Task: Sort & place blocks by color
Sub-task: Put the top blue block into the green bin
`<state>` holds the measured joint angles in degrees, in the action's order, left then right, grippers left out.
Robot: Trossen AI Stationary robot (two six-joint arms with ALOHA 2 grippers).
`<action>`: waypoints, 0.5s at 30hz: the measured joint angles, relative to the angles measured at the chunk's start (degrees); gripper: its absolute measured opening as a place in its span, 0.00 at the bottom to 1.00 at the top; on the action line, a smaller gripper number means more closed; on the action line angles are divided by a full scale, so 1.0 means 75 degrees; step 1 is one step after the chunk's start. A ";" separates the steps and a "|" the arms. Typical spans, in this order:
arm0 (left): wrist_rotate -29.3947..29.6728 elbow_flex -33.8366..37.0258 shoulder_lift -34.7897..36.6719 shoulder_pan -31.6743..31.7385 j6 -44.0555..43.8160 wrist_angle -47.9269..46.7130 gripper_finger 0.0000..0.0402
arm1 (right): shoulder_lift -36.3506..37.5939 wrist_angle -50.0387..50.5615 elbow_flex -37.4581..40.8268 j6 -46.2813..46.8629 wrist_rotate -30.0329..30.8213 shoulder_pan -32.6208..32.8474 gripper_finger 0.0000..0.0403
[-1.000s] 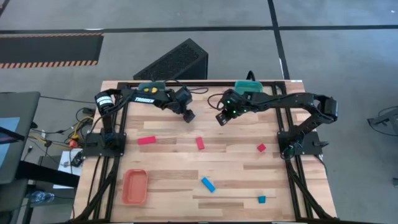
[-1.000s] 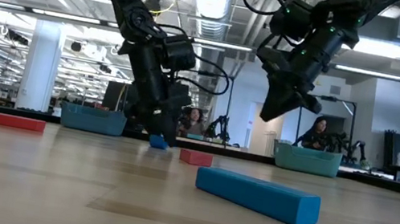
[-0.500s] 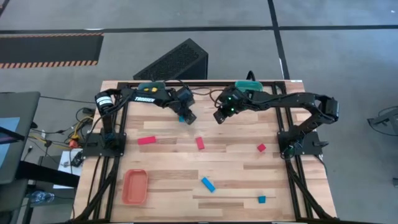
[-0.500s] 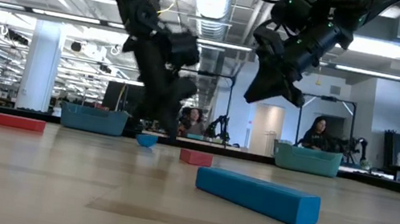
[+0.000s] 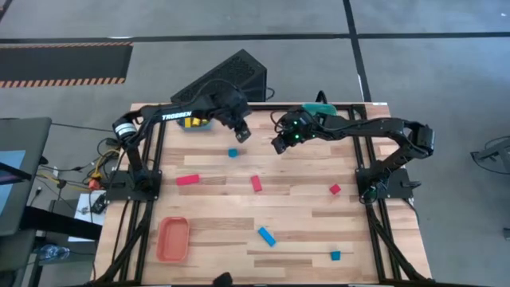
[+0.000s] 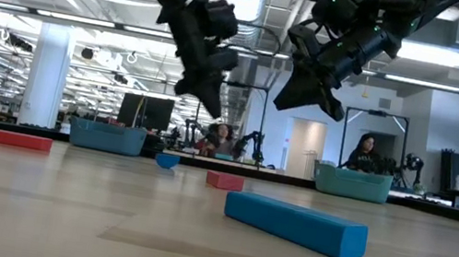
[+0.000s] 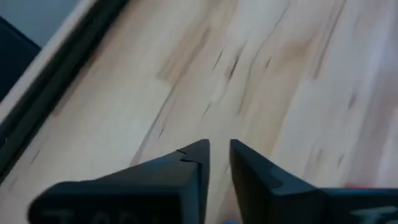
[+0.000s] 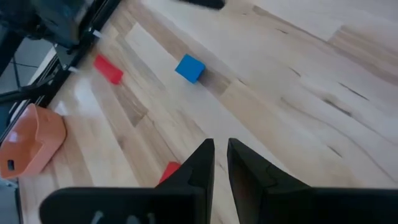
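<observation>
A blue cube (image 5: 233,153) (image 6: 167,161) (image 8: 189,68) rests flat on the wooden table near its far edge. My left gripper (image 5: 241,135) (image 6: 212,107) (image 7: 219,149) hangs above and just beyond it, shut and empty. My right gripper (image 5: 277,147) (image 6: 285,103) (image 8: 221,146) hovers to the cube's right, also shut and empty, slanting down. Other blocks lie flat: two red bars (image 5: 188,180) (image 5: 256,183), a red cube (image 5: 335,189), a blue bar (image 5: 266,236) (image 6: 296,224) and a second blue cube (image 5: 335,255).
An orange tray (image 5: 172,239) (image 8: 31,146) sits near the front left corner. A teal tray (image 5: 319,109) stands at the far edge behind my right arm, and another container (image 5: 195,121) at the far left. Bare wood lies between the blocks in the table's middle.
My left gripper has risen well clear of the blue cube, drifting a little toward the far edge. The cube has slid a little to the left on the table. My right gripper has tipped slightly and hardly shifted.
</observation>
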<state>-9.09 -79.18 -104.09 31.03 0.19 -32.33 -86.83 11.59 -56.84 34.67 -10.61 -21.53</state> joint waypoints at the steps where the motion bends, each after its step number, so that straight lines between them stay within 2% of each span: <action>1: -0.0172 0.0177 0.0000 0.0049 0.0145 0.0026 0.18 | 0.0000 0.0029 -0.0002 0.0041 0.0020 0.0019 0.17; 7: -0.0991 0.1306 -0.0020 0.0124 0.1617 -0.0264 0.45 | 0.0000 0.0045 -0.0002 0.0236 0.0406 0.0308 0.17; 11: -0.0907 0.1764 -0.0020 -0.0079 0.2297 -0.0210 0.60 | -0.0099 0.0042 -0.0011 0.0207 0.0440 0.0372 0.17; 15: -0.0664 0.1967 -0.0020 -0.0321 0.2525 0.0001 0.68 | -0.0090 -0.0013 -0.0011 0.0263 0.0556 0.0366 0.17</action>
<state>-14.07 -64.42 -104.25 28.63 19.12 -32.32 -87.50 11.49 -56.93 36.64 -6.44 -18.79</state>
